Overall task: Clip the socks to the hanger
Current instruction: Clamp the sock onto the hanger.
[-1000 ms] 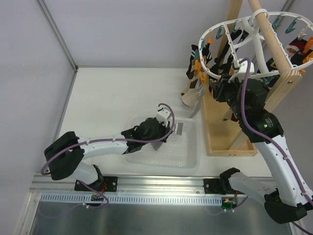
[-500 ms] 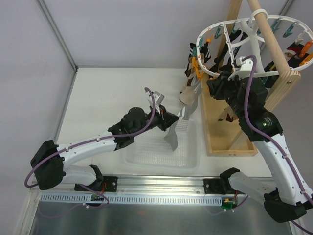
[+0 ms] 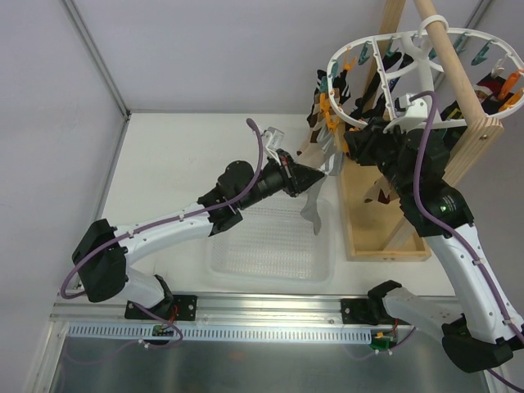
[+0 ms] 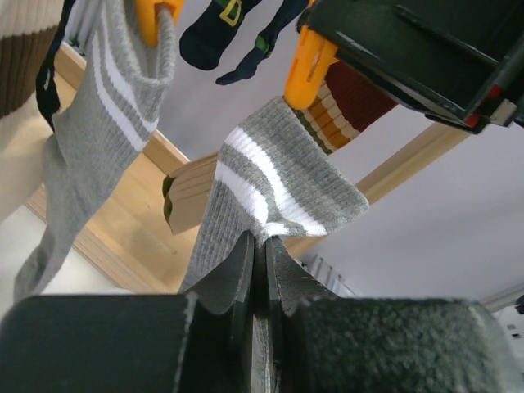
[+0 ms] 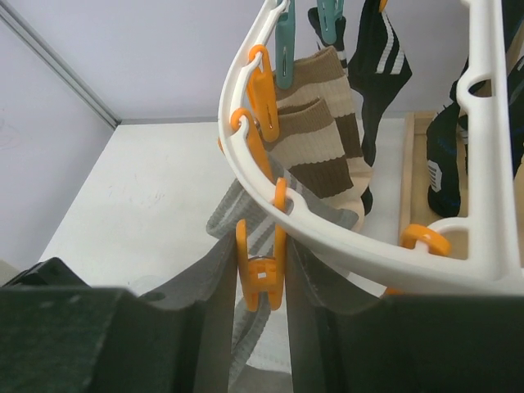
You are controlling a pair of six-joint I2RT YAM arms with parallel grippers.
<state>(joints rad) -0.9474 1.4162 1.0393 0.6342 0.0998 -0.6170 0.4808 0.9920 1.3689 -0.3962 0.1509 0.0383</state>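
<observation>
Fingers (image 4: 229, 278) of the left gripper (image 4: 264, 246) are pressed together on the cuff of a grey sock (image 4: 270, 172), pinching the fabric just below its two white stripes; seen from above, the left gripper (image 3: 315, 178) is raised over the far edge of a clear tray (image 3: 270, 254), and the grey sock (image 3: 311, 214) dangles from it with its toe over that tray; the cuff's upper corner reaches the lower tip of an orange clip (image 4: 309, 61) on the hanger (image 3: 344, 106), though whether it sits inside the clip's mouth cannot be told; the right gripper (image 5: 260, 278) is closed on that orange clip (image 5: 260, 274), one finger (image 5: 196, 319) on each flat side of it, just under the white rim of the hanger (image 5: 352, 255); from above, the right gripper (image 3: 354, 147) sits below the near-left part of the ring; a second grey sock (image 4: 90, 123) already hangs from a neighbouring orange clip, beside the held one; a beige sock with brown bands (image 5: 319, 155) and black socks (image 5: 377, 57) hang further round the rim; the hanger hangs from a wooden pole frame (image 3: 458, 90) standing on the white table (image 3: 180, 164).
</observation>
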